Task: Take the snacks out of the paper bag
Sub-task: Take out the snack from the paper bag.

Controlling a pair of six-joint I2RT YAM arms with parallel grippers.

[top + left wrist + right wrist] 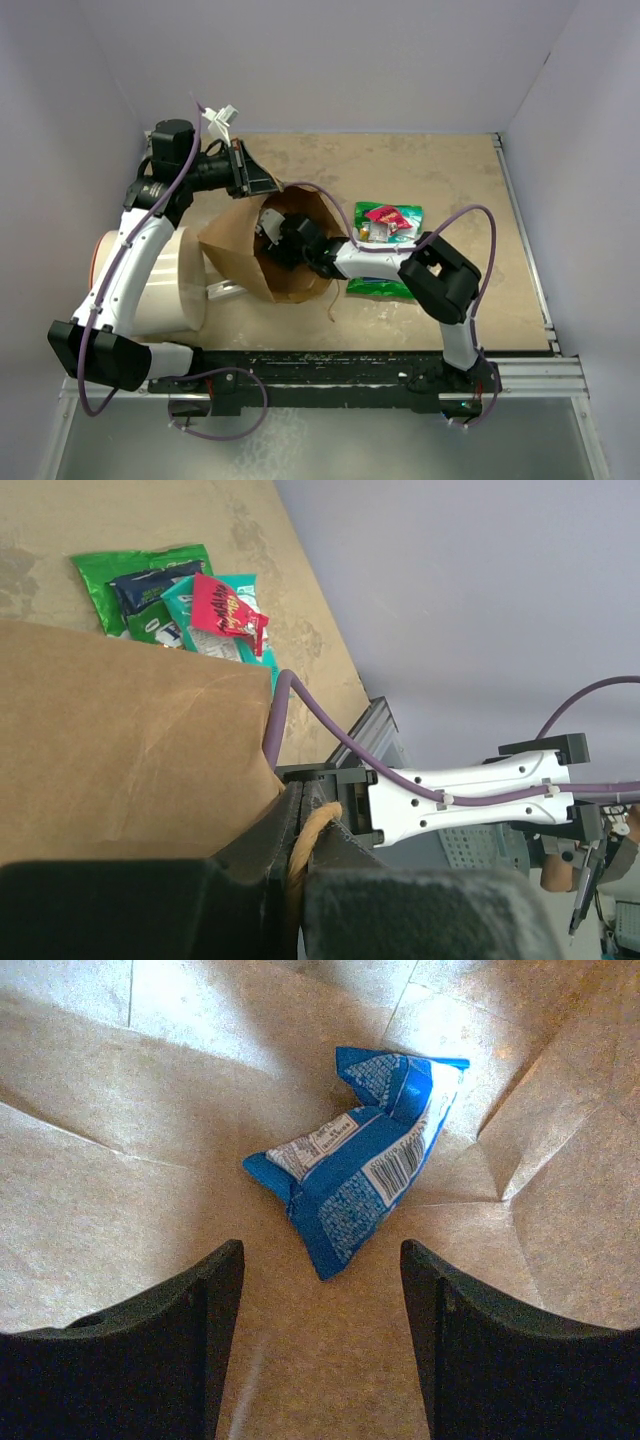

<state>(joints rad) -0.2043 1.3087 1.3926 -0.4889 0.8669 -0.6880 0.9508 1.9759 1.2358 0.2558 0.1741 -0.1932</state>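
Brown paper bag (235,250): mid-worktop, mouth open.
Left gripper (300,815): I see it pinching the bag's twisted handle (305,850).
Right gripper (320,1260): spread inside bag, blue packet (355,1175) just ahead.
Packet pile (385,225): beside bag, toward right edge.

A tan table (440,170), mottled with darker stains, fills the middle of the top view. Plain pale lavender walls close it in: a back wall (330,60), a left wall (50,120) and a right wall (590,150). A metal rail (522,240) runs along the table's right edge and a black bar (330,365) along its near edge. Below the bar lies a dull grey sheet (330,440). The light is soft and even, and shadows are faint.
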